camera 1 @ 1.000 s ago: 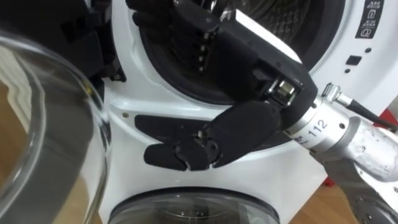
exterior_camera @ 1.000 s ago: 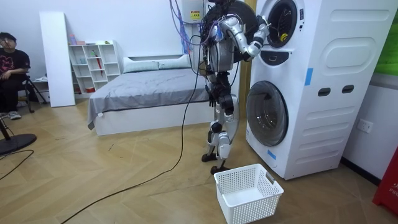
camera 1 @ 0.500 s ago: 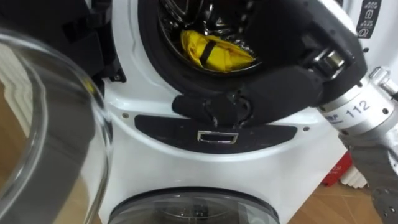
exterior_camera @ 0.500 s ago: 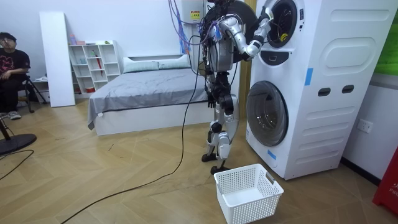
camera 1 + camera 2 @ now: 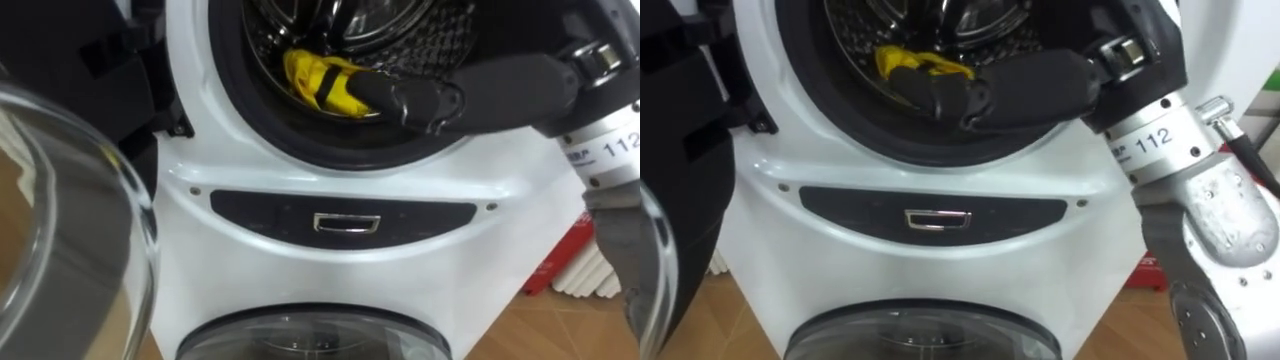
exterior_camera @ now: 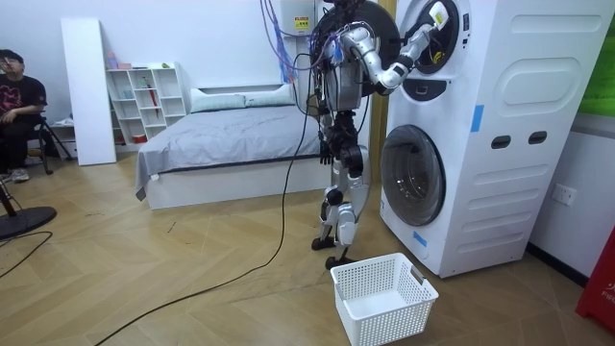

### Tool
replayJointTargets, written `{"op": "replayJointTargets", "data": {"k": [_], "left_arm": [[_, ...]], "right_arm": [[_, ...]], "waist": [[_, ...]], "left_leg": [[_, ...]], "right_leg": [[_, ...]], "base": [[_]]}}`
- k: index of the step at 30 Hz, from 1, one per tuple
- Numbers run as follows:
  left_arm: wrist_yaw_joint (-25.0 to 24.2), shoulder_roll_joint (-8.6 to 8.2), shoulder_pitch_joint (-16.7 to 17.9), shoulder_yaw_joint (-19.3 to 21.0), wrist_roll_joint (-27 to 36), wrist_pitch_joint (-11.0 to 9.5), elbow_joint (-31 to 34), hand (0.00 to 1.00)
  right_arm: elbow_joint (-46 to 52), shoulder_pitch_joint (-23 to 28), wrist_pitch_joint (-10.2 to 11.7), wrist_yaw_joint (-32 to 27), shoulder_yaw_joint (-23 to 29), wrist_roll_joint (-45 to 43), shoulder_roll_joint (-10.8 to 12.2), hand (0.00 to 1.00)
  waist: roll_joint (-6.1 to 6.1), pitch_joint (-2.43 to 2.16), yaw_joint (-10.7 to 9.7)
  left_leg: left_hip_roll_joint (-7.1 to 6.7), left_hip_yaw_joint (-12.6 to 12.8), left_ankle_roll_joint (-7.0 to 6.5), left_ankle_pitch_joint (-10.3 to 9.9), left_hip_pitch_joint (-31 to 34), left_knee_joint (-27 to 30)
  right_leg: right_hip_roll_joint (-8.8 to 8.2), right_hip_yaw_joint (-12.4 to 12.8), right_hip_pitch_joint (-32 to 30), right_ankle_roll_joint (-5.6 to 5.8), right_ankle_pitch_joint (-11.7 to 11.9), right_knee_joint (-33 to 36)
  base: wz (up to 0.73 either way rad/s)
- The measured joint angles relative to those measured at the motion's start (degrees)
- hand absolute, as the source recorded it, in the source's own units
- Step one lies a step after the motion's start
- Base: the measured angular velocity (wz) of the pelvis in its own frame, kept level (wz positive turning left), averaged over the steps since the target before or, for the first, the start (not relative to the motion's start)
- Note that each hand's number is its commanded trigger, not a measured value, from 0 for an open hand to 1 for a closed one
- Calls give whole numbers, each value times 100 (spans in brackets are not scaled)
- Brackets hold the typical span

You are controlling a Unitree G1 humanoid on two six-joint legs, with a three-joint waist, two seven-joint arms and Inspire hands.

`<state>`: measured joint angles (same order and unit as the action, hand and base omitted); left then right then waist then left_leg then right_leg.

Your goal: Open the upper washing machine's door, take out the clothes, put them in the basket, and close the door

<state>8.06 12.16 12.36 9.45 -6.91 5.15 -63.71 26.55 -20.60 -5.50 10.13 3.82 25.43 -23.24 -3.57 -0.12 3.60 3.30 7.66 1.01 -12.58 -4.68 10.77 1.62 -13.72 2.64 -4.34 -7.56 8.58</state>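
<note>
Reaches into the washing machine (image 5: 330,170) drum at upper centre with right hand (image 5: 470,95), fingers (image 5: 400,97) straight, tips touching the yellow cloth (image 5: 325,85).

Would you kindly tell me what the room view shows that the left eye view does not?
Room view: the robot standing at the washing machine, a white basket on the floor near its feet, a bed and a seated person behind. Left eye view: a yellow cloth in the upper drum, the right hand with straight fingers at it, and the open glass door. Both: the machine's front and the right arm reaching into its drum.
</note>
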Motion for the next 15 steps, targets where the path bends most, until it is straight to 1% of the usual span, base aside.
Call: {"op": "replayJointTargets", "data": {"k": [2,3,5,7,11,13,15], "left_arm": [[0,2,-2,3,-2,6,96,0],[0,2,-31,46,-2,23,142,0],[0,31,-35,59,-3,56,228,0],[-4,54,-117,59,-2,126,347,0],[-33,71,-164,59,-5,216,434,0],[-43,73,-224,57,-2,287,434,0],[-80,72,-248,52,4,328,434,0]], "right_arm": [[-109,17,5,-12,5,13,-53,0],[-158,17,4,-17,5,13,-131,0],[-178,20,10,-18,2,-53,-210,0],[-284,20,85,-19,-27,-127,-223,0],[-409,20,201,-13,-43,-119,-222,0],[-578,19,311,5,-55,-25,-221,0],[-652,18,333,7,-80,31,-219,0]], "waist": [[38,4,-37],[62,1,-38],[73,0,-31],[72,-1,-2],[77,-1,59],[78,-2,132],[73,-3,162]], "left_leg": [[-8,-17,-2,-1,-5,4],[-8,-17,-3,-1,-7,7],[-13,-5,-3,-1,-10,5],[-15,4,-3,-1,-15,-2],[-13,1,-3,-1,-39,-12],[-9,7,-4,0,-76,-15],[-9,14,-5,1,-91,-9]], "right_leg": [[-19,-47,17,12,-7,-2],[-26,-50,17,17,-10,4],[-27,-57,18,18,-11,4],[-24,-47,15,18,-11,4],[-17,-34,20,18,-11,5],[-12,-18,44,15,-11,13],[-14,-9,53,14,-12,23]], "base": [[8],[0],[0],[0],[-2],[-2],[0]]}}
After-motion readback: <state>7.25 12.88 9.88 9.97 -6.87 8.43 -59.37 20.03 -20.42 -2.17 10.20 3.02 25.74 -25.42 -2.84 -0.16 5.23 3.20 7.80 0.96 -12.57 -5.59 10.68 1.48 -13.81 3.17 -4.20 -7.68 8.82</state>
